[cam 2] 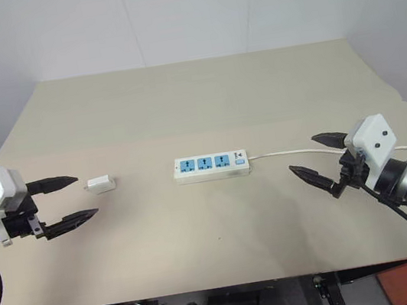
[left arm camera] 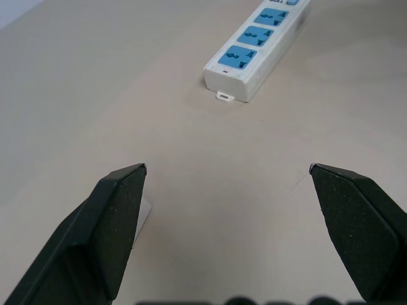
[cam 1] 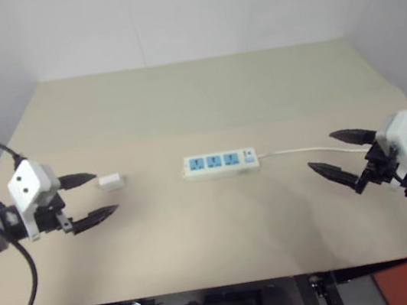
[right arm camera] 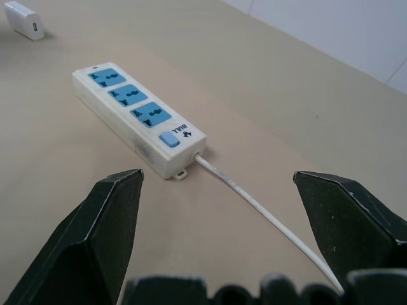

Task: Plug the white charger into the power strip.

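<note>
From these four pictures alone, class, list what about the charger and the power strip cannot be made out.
- White charger: its prongs, too small in the eye views; largely hidden behind a left finger in the left wrist view.
- Power strip: its cord runs off the right wrist view's edge, end unseen.
- Strip's switch: on or off unclear.

"BULL" with a small logo is printed on the power strip (right arm camera: 138, 117), beside its blue switch (right arm camera: 168, 140). No other text can be read.
</note>
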Controlling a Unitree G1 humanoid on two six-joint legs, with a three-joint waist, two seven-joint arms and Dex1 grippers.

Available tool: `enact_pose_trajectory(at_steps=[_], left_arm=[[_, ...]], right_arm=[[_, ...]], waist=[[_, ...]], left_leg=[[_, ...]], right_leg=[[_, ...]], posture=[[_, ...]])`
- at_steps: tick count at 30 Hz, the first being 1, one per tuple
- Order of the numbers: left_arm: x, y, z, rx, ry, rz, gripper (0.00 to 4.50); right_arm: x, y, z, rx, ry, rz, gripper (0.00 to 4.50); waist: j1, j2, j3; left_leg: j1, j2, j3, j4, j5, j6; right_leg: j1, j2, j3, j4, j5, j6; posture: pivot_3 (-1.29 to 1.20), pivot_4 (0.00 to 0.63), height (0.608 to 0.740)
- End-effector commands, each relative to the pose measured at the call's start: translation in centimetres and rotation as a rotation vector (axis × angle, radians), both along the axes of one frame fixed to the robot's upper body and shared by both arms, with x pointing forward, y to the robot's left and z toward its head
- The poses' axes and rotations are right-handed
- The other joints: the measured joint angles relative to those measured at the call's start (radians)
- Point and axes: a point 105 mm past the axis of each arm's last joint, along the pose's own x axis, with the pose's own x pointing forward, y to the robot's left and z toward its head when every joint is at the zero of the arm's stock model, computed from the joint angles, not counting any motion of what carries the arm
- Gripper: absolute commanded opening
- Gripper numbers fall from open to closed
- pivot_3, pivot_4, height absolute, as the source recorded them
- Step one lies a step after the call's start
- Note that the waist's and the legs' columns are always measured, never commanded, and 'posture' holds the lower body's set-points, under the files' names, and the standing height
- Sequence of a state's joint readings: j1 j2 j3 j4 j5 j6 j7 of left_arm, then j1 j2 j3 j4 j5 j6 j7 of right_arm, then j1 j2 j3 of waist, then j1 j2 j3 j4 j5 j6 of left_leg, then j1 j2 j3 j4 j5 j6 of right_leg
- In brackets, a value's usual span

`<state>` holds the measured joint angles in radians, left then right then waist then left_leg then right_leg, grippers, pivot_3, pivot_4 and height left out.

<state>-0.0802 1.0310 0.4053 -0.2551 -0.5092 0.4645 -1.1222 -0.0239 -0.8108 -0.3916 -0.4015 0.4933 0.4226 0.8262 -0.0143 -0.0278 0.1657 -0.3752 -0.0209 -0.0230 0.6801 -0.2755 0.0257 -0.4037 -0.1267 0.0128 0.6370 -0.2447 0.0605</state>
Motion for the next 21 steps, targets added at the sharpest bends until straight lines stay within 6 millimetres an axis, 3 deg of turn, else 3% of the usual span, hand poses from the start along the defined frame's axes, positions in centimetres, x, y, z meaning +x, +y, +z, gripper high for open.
enact_pose_trajectory(at_steps=[1, 21], left_arm=[[-0.2, -0.4, 1.2, 0.021, -0.042, -0.013, 4.50], [0.1, -1.6, 1.4, -0.036, -0.059, -0.051, 4.50]], right_arm=[[0.1, 0.0, 1.3, -0.023, -0.047, 0.010, 4.47], [1.0, 0.8, 1.3, -0.072, -0.032, 0.097, 4.47]], waist=[[-0.001, 0.000, 0.000], [0.000, 0.000, 0.000]], left_leg=[[0.000, 0.000, 0.000, 0.000, 0.000, 0.000], [0.000, 0.000, 0.000, 0.000, 0.000, 0.000]], right_leg=[[0.000, 0.000, 0.000, 0.000, 0.000, 0.000], [0.000, 0.000, 0.000, -0.001, 0.000, 0.000]], posture=[[0.00, 0.150, 0.740], [0.00, 0.150, 0.740]])
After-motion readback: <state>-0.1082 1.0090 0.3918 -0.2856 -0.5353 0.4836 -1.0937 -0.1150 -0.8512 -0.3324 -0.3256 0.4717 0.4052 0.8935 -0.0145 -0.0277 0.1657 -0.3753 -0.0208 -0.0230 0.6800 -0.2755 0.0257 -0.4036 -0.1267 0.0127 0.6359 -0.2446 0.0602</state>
